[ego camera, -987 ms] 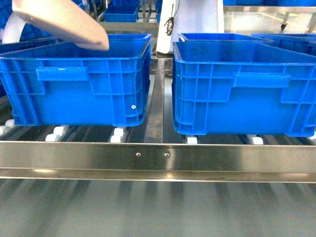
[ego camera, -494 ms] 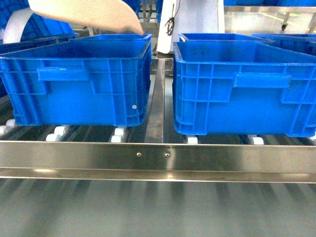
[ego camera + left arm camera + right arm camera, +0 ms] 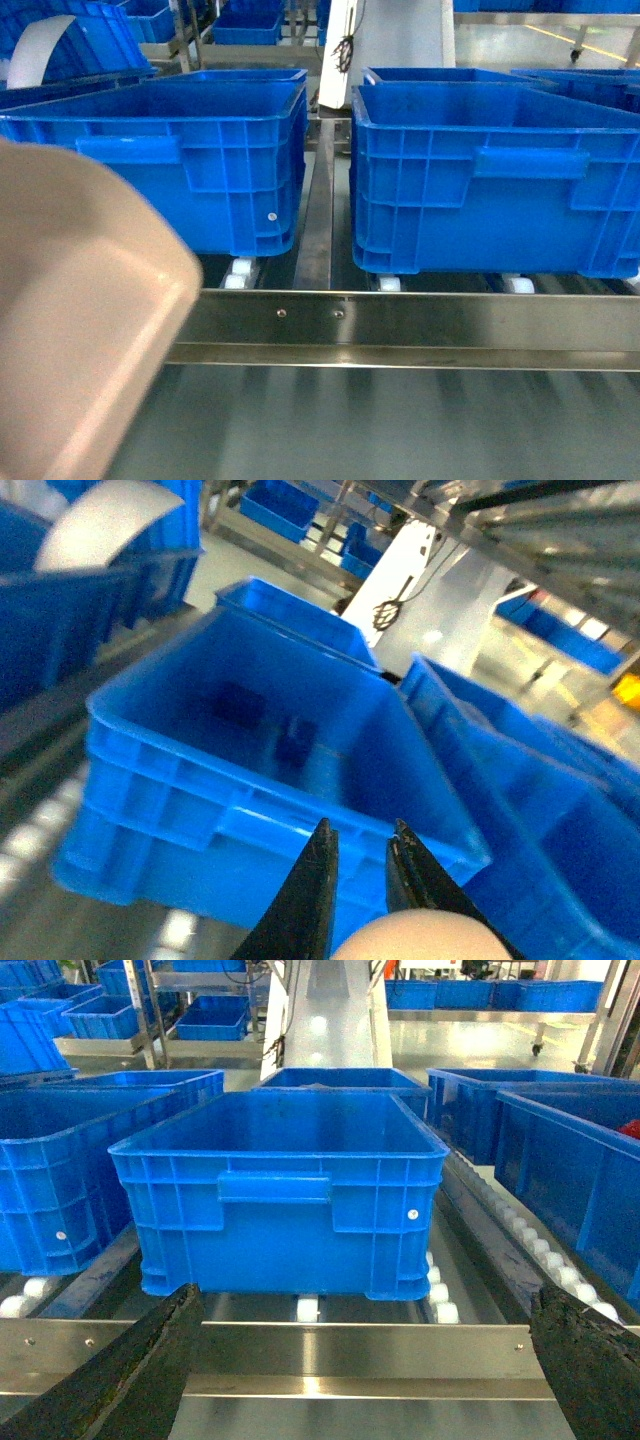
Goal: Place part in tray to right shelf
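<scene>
The left gripper (image 3: 358,865), its dark fingers a narrow gap apart, pinches the beige part, which fills the lower left of the head view, in front of the right shelf (image 3: 420,320) and its steel rail. The right gripper (image 3: 370,1380) hangs wide open and empty, facing a blue crate (image 3: 285,1185) on the white rollers (image 3: 440,1300). The part is visible in the left wrist and head views.

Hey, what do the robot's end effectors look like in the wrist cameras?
The left end effector has two slim, glossy black fingers that taper to pointed tips. The right end effector shows two much broader black fingers with a rough, matte, textured surface. No cables or markings show on either.
</scene>
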### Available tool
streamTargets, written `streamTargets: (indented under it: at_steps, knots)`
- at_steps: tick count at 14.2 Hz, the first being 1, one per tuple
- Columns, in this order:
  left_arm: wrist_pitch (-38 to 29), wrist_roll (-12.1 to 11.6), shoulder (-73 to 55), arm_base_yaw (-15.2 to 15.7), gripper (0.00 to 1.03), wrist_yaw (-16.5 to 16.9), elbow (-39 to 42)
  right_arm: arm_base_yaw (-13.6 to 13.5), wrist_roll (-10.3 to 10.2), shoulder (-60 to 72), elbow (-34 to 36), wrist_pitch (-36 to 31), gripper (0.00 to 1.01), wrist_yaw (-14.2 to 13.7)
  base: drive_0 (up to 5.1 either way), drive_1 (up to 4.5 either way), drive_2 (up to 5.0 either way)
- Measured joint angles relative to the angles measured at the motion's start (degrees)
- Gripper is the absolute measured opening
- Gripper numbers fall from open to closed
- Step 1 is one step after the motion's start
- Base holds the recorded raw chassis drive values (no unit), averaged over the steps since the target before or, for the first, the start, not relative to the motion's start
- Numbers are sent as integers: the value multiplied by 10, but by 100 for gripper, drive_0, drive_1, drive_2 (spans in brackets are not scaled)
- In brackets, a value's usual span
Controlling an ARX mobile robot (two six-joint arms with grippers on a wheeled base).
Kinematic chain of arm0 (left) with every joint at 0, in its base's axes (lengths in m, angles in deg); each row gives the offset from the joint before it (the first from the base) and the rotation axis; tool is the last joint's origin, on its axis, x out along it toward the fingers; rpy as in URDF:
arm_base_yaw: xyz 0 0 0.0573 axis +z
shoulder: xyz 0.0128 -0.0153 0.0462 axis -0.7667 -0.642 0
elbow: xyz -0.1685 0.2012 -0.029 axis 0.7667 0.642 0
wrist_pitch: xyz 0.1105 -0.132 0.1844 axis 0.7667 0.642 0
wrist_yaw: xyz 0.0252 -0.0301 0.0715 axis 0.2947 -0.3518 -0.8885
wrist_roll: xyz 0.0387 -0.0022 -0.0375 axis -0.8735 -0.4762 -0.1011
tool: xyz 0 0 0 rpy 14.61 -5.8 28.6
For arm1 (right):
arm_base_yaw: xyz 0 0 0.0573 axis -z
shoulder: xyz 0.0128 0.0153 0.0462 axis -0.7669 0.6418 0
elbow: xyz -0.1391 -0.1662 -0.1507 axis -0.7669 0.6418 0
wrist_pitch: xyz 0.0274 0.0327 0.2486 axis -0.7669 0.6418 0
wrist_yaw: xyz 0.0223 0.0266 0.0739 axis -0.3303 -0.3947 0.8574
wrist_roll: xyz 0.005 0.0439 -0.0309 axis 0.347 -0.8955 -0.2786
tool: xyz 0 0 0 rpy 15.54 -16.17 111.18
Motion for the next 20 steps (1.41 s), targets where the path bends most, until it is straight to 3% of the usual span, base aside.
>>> streamTargets:
  at_steps: [1, 2, 3, 4, 9, 10, 11, 12, 13, 15, 17, 20]
  knots:
    - [-26, -125, 31, 2, 12, -1, 47, 0, 0, 0, 0, 0, 98, 0, 0, 0, 0]
    - [-40, -190, 57, 2, 12, -1, 86, 0, 0, 0, 0, 0, 98, 0, 0, 0, 0]
    - [-52, -223, 83, 2, 12, 0, 128, 0, 0, 0, 0, 0, 98, 0, 0, 0, 0]
    - [-56, -235, 103, 2, 12, 0, 160, 0, 0, 0, 0, 0, 98, 0, 0, 0, 0]
    - [-42, -248, 240, 2, 12, 0, 283, 0, 0, 0, 0, 0, 98, 0, 0, 0, 0]
    - [-31, -248, 263, 2, 12, 0, 296, 4, 0, -7, 0, 3, 90, 3, 0, 0, 0]
    - [-19, -248, 286, 2, 12, 0, 307, 23, 0, -23, 7, 12, 77, 28, 0, 0, 0]
    - [-6, -248, 309, 2, 12, 0, 317, 69, 0, -42, 17, 17, 64, 66, 0, 0, 0]
    - [12, -248, 336, 2, 12, 0, 327, 78, 0, -53, 25, 24, 51, 64, 0, 0, 0]
    - [45, -248, 381, 2, 12, 0, 340, 75, 0, -77, 38, 38, 26, 74, 0, 0, 0]
    - [37, -248, 403, 2, 12, 0, 359, 75, 1, -103, 45, 53, 2, 74, 0, 0, 0]
    - [107, -248, 480, 2, 12, 1, 359, 75, 0, -139, 66, 65, 2, 74, 0, 0, 0]
